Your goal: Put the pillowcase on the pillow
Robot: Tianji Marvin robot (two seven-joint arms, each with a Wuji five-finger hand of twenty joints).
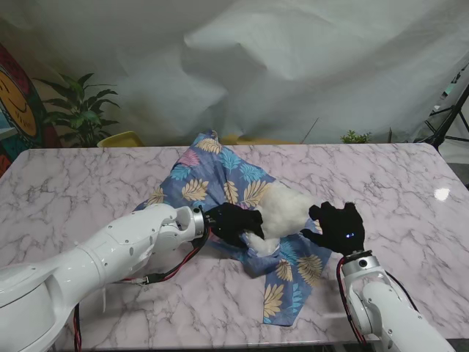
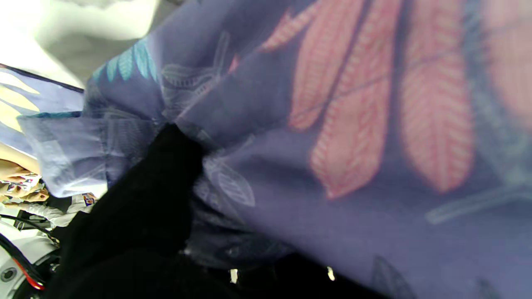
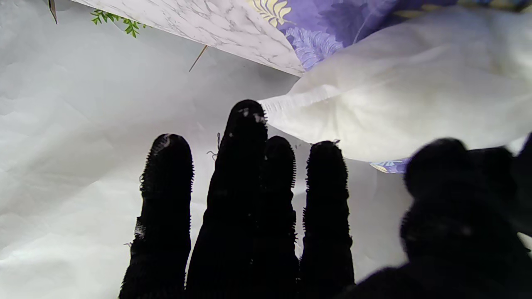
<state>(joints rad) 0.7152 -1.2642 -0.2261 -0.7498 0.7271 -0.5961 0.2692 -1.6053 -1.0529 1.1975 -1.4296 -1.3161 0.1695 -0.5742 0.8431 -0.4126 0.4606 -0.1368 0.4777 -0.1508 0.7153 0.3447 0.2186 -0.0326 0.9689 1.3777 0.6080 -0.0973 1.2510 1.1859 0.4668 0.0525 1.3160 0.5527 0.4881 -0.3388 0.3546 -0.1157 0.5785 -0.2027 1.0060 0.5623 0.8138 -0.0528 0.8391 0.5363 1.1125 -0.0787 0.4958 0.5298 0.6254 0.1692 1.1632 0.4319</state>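
A blue leaf-print pillowcase (image 1: 220, 180) lies crumpled across the middle of the marble table (image 1: 73, 191). A white pillow (image 1: 286, 209) sticks out of its right side. My left hand (image 1: 233, 221), in a black glove, is closed on the pillowcase's near edge beside the pillow; the left wrist view is filled with the fabric (image 2: 353, 124) bunched against a black finger (image 2: 158, 187). My right hand (image 1: 338, 227) is raised just right of the pillow, fingers (image 3: 245, 166) spread and straight, holding nothing. The pillow (image 3: 407, 83) lies just beyond the fingertips.
A flap of the pillowcase (image 1: 287, 290) trails toward the table's near edge. A potted plant (image 1: 80, 110) and a yellow object (image 1: 121, 139) stand behind the far left edge. A tripod (image 1: 451, 117) stands at the far right. A white sheet (image 1: 293, 66) hangs behind.
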